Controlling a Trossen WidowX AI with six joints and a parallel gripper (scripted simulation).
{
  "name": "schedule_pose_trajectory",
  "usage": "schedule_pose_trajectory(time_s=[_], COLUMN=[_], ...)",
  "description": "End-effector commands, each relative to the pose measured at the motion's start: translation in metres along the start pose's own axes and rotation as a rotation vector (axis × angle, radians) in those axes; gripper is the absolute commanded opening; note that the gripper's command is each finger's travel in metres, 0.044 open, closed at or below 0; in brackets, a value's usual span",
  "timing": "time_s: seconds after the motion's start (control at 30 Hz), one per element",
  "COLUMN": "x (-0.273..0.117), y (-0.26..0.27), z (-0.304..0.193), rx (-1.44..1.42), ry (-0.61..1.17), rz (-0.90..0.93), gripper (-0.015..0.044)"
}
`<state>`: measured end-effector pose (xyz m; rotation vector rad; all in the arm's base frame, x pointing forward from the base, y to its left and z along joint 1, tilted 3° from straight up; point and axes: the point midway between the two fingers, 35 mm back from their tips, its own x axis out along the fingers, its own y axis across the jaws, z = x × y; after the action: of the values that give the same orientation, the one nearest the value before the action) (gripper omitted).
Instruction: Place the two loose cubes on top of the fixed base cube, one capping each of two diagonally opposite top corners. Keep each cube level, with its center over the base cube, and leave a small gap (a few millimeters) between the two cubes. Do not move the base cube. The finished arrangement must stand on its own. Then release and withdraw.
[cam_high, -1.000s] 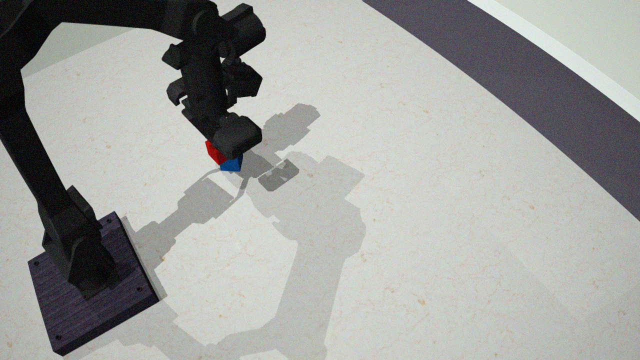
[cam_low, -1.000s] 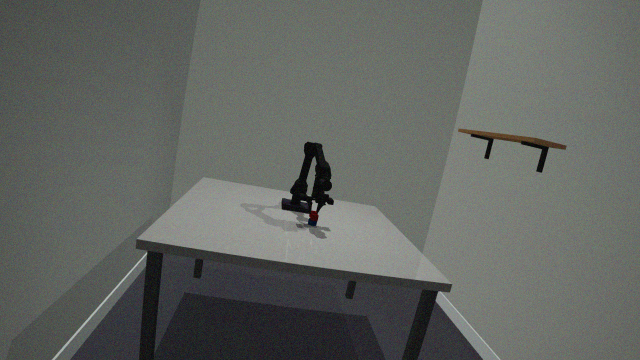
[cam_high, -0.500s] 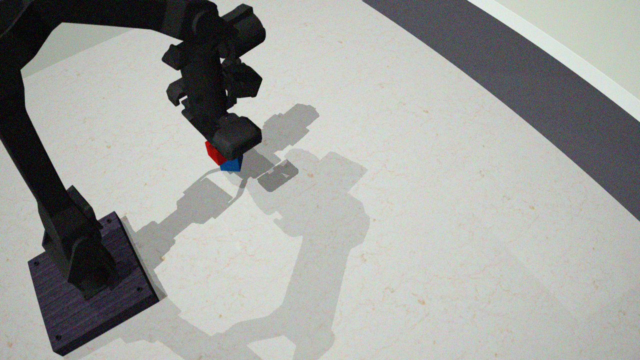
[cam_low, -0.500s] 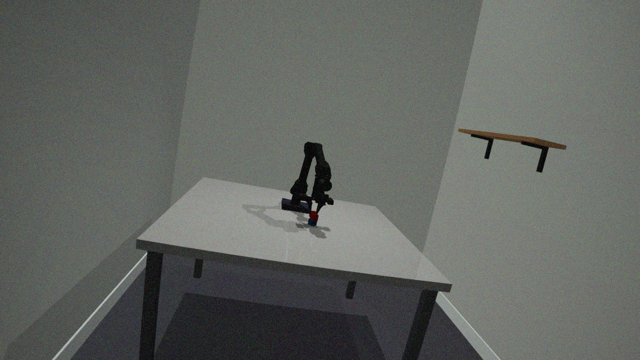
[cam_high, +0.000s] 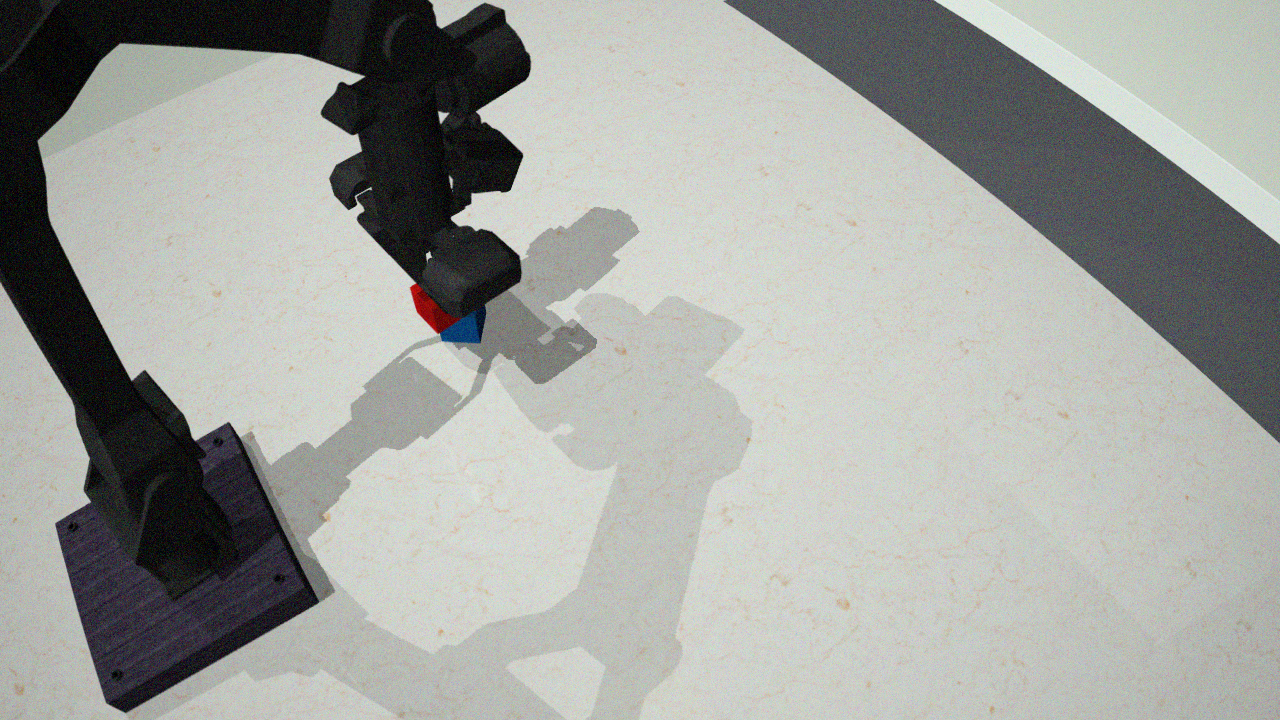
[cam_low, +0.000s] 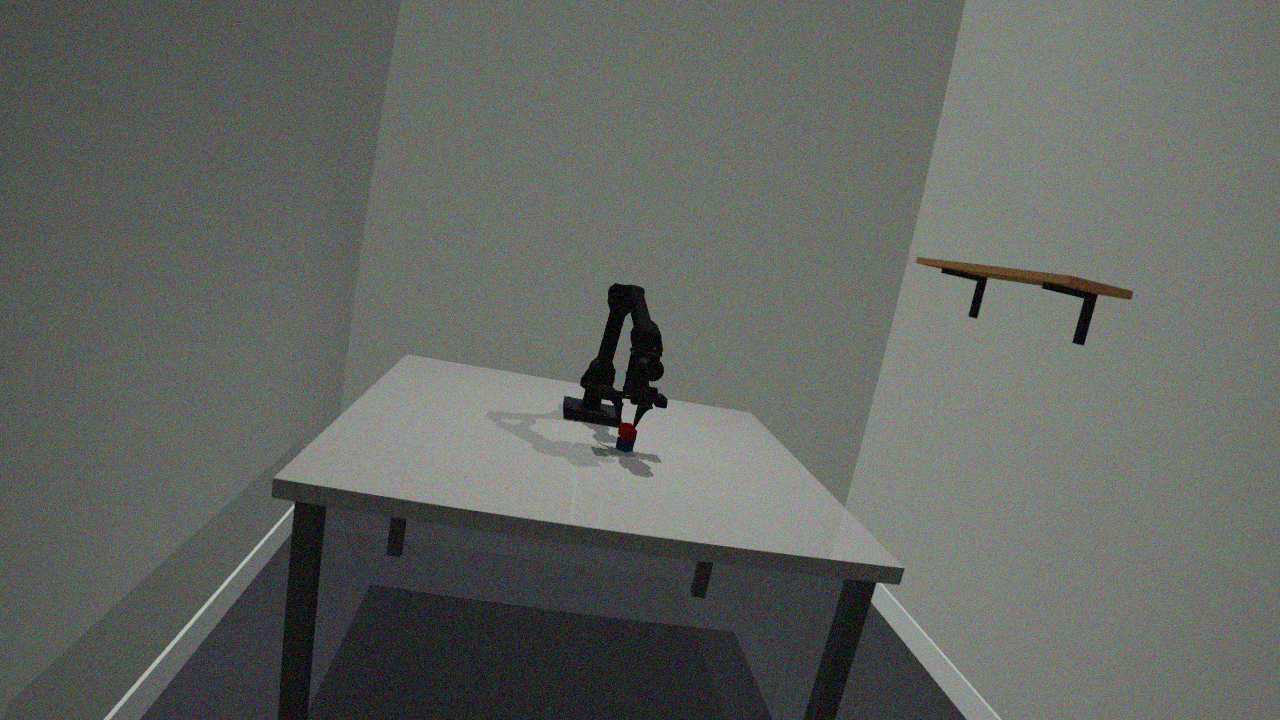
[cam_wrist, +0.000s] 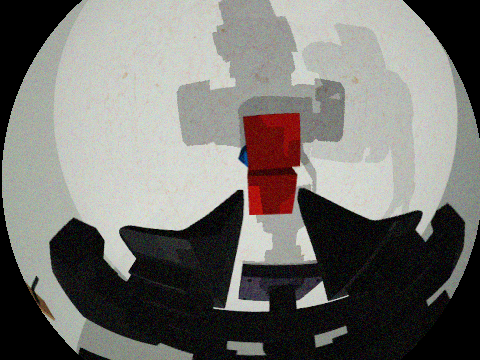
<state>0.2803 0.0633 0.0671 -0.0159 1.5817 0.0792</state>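
Observation:
My gripper (cam_wrist: 271, 194) (cam_low: 628, 421) is open around the nearer red cube (cam_wrist: 271, 196) (cam_high: 428, 307), with a narrow space between each fingertip and its sides in the wrist view. The farther red cube (cam_wrist: 273, 140) lies just beyond it. A thin dark strip lies between the two cubes; I cannot tell the width of any gap. The blue base cube (cam_wrist: 243, 157) (cam_high: 462, 330) (cam_low: 624, 445) is under them and mostly hidden. In the top view, a finger hides most of the farther cube. In the exterior view, the red cubes overlap above the base.
The arm's purple-dark mounting plate (cam_high: 179, 626) (cam_low: 586, 411) (cam_wrist: 252, 289) is bolted to the pale table (cam_high: 850, 501) (cam_low: 501, 483), on the near side of the cubes in the wrist view. A wooden wall shelf (cam_low: 1029, 275) is off to the right, away from the table.

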Motion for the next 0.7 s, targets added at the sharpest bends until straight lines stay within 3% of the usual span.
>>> schedule_pose_trajectory(time_s=[0.0, 0.67], x=[-0.008, -0.041], y=[0.000, 0.000], z=[0.002, 0.002], rx=[-0.002, -0.002], ry=[-0.010, -0.010], rz=[0.002, 0.001], gripper=[0.0205, 0.0205])
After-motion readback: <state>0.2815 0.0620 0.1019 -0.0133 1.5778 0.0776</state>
